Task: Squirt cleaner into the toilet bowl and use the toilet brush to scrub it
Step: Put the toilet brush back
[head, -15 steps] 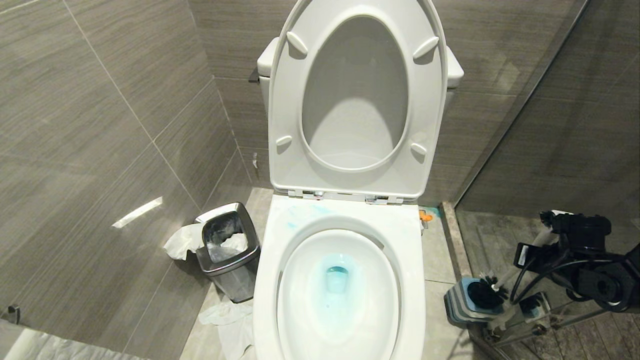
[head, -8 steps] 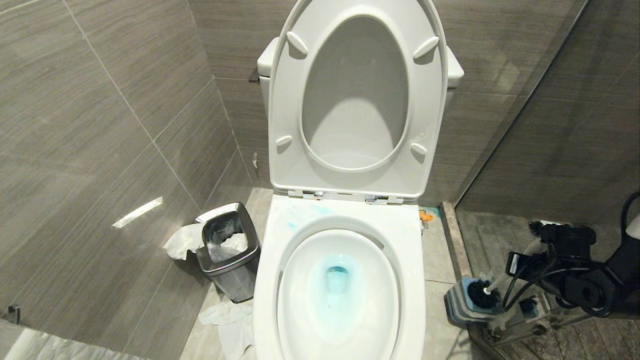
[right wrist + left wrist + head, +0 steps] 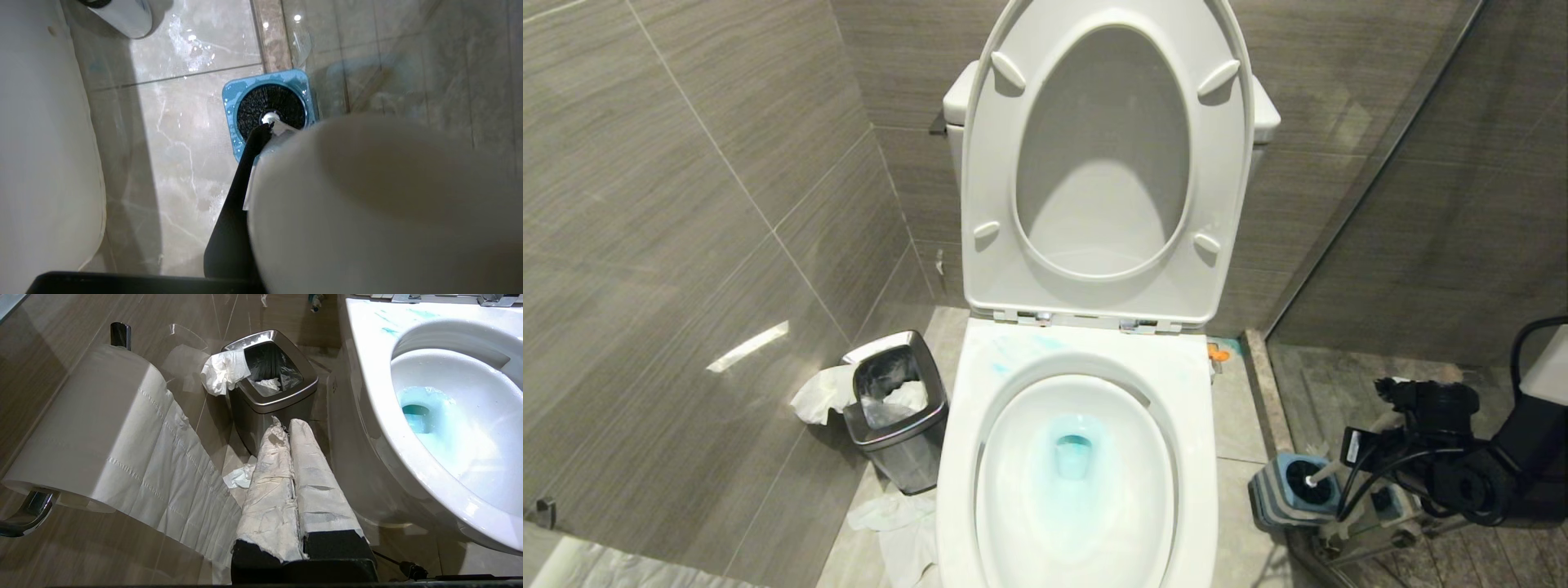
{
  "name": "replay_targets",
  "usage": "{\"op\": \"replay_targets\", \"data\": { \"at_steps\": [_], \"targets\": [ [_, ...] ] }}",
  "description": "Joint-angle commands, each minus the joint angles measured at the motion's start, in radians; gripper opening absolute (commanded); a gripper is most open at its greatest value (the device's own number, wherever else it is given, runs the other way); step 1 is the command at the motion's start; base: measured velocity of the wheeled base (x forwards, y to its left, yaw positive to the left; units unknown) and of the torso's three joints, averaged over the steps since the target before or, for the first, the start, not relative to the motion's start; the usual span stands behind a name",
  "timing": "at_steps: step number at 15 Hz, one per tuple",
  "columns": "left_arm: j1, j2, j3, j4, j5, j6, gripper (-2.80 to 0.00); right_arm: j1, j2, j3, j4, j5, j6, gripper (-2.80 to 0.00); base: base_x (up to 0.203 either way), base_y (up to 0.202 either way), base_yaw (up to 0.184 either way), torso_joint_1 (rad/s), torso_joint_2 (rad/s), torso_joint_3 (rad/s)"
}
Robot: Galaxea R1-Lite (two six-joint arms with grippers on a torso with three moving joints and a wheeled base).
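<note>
Toilet brush [image 3: 1319,474] — slim white handle, black bristle head seated in the blue square holder [image 3: 1278,490] on the floor, right of toilet bowl [image 3: 1078,482]. Right tool [image 3: 1380,445] pinching its handle; left tool [image 3: 290,428] pressed together.

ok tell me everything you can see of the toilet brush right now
The toilet brush has a round black bristle head on a slim white handle. The head sits down inside its square blue holder, which stands on the wet tiled floor to the right of the toilet bowl. The handle slants up to the right gripper, which is shut on it; the handle's rounded end fills much of the right wrist view.
</note>
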Motion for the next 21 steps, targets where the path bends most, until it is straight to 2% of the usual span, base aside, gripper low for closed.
{"op": "replay_targets", "data": {
  "at_steps": [1, 4, 8, 9, 15, 17, 21],
  "targets": [
    [0.001, 0.001, 0.0, 0.0, 0.0, 0.0, -2.8, 0.0, 0.017, 0.0, -0.009, -0.001, 0.001, -2.8, 0.0, 0.0, 0.0, 0.0, 0.0, 0.0],
    [0.001, 0.001, 0.0, 0.0, 0.0, 0.0, -2.8, 0.0, 0.032, 0.007, -0.066, 0.0, -0.014, -2.8, 0.0, 0.0, 0.0, 0.0, 0.0, 0.0],
    [0.001, 0.001, 0.0, 0.0, 0.0, 0.0, -2.8, 0.0, 0.035, 0.007, -0.069, 0.001, -0.017, -2.8, 0.0, 0.0, 0.0, 0.0, 0.0, 0.0],
    [0.001, 0.001, 0.0, 0.0, 0.0, 0.0, -2.8, 0.0, 0.035, 0.005, -0.069, 0.001, -0.017, 0.0, 0.0, 0.0, 0.0, 0.0, 0.0, 0.0],
    [0.001, 0.001, 0.0, 0.0, 0.0, 0.0, -2.8, 0.0, -0.015, 0.014, -0.069, 0.001, -0.025, 0.0, 0.0, 0.0, 0.0, 0.0, 0.0, 0.0],
    [0.0, 0.001, 0.0, 0.0, 0.0, 0.0, -2.8, 0.0, -0.041, 0.018, -0.069, 0.002, -0.051, 0.0, 0.0, 0.0, 0.0, 0.0, 0.0, 0.0],
    [0.001, 0.001, 0.0, 0.0, 0.0, 0.0, -2.8, 0.002, -0.204, 0.067, -0.063, 0.094, -0.095, 0.0, 0.0, 0.0, 0.0, 0.0, 0.0, 0.0]
  ]
}}
